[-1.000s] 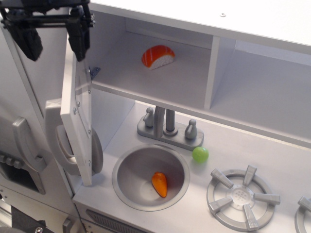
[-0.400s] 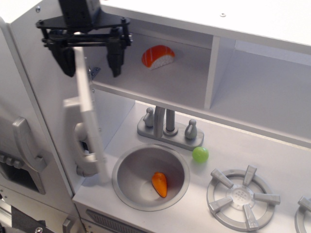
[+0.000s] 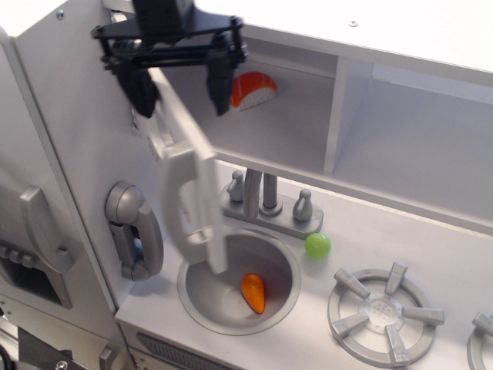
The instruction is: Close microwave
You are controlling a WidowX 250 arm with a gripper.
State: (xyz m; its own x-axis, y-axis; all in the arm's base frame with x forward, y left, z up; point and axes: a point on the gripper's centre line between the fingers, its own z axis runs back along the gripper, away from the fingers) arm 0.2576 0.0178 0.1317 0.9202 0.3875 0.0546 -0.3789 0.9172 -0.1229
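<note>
The microwave is the upper left compartment [image 3: 269, 131] of the toy kitchen, with an orange-and-white sushi piece [image 3: 252, 88] inside. Its pale door [image 3: 202, 231] hangs about half open, swung out over the sink, with the tall vertical handle [image 3: 182, 199] facing left and front. My black gripper [image 3: 181, 86] is at the door's top edge. It is open, one finger on each side of the edge, and the left finger [image 3: 143, 91] is close to the panel. The door's window and buttons are not visible from this angle.
A grey wall phone [image 3: 135, 230] hangs left of the door. Below are the round sink [image 3: 202, 297] with an orange carrot-like piece [image 3: 253, 291], the faucet [image 3: 267, 199], a green ball [image 3: 317, 245] and a burner [image 3: 382, 311]. A doorless cubby [image 3: 416, 146] lies to the right.
The door has swung rightward from fully open to about half open. My gripper moved right along with its top edge. The wall phone is now uncovered.
</note>
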